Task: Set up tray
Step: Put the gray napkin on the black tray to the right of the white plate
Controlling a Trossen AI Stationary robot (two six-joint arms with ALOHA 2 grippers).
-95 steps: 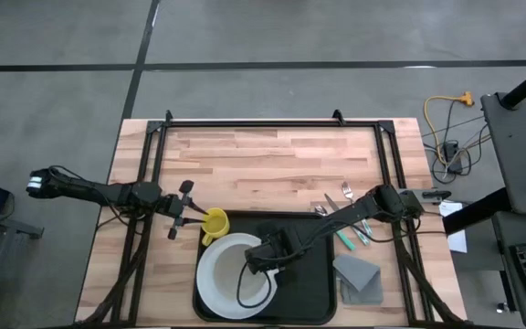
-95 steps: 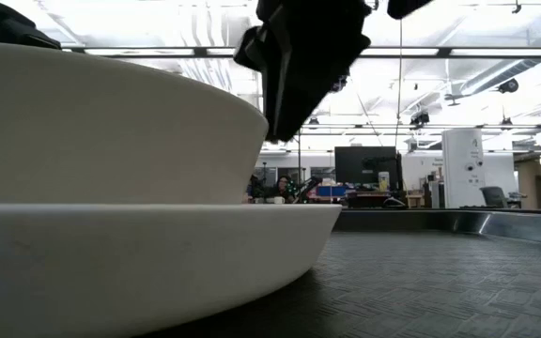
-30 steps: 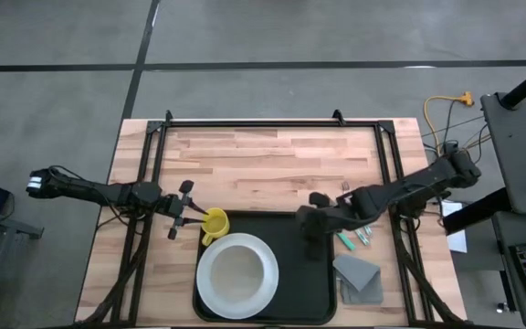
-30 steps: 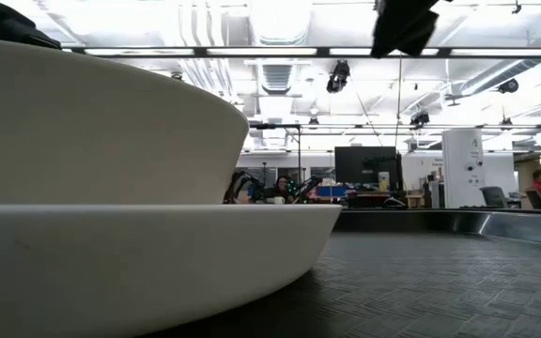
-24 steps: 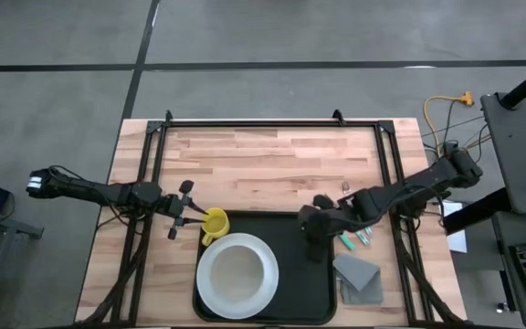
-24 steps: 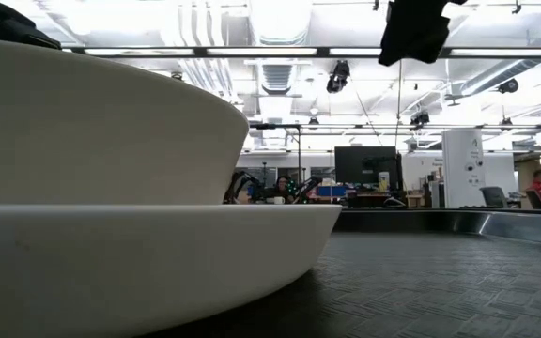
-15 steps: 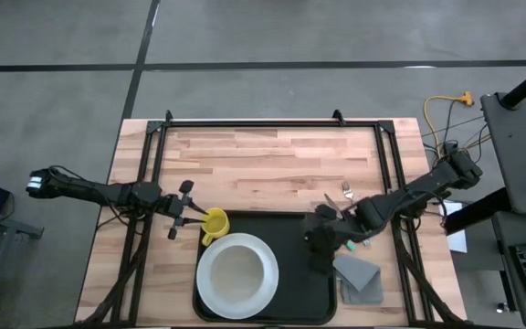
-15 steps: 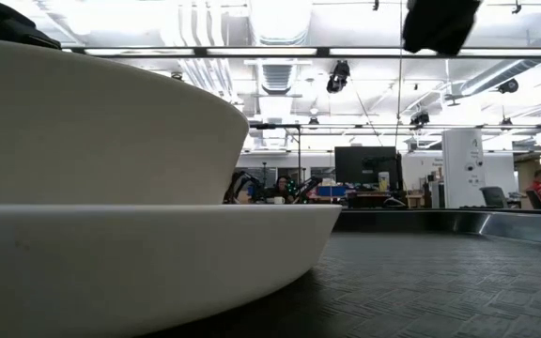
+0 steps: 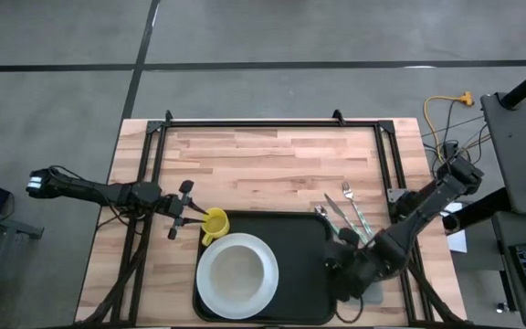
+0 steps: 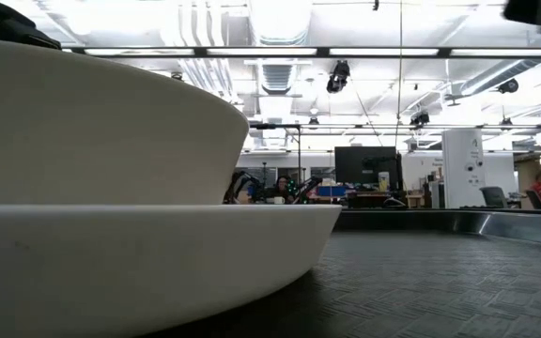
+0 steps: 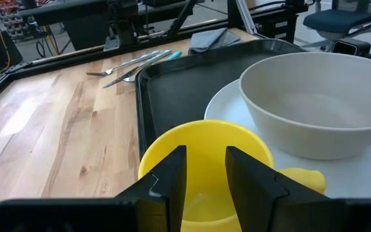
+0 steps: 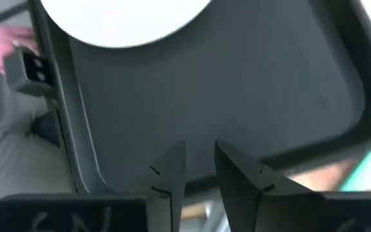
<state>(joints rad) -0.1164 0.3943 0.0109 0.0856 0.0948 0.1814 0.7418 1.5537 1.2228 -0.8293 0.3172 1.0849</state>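
The black tray (image 9: 304, 247) lies at the table's near middle, with a white bowl (image 9: 237, 272) standing on a white plate (image 11: 227, 109) on its left half. A yellow cup (image 9: 214, 223) stands at the tray's far-left corner. My left gripper (image 9: 183, 217) is level just left of the cup, fingers slightly open. In the left wrist view the cup (image 11: 205, 154) fills the space right behind them, and I cannot tell whether they touch it. My right gripper (image 9: 341, 274) hovers over the tray's near-right part (image 12: 205, 96), open by a narrow gap, holding nothing. It hides most of the grey napkin (image 11: 211, 38).
Several pieces of cutlery (image 9: 345, 208) lie on the wood just off the tray's far-right corner, one with a teal handle. A black frame (image 9: 254, 122) runs along the table's far edge and down both sides. The far half of the table (image 9: 263, 160) is bare wood.
My right gripper has moved rightward from above the bowl's right side, ending over the tray's near-right edge and the napkin. It has left the low view's top middle. The bowl has shifted slightly; plate, cup and left arm have stayed still.
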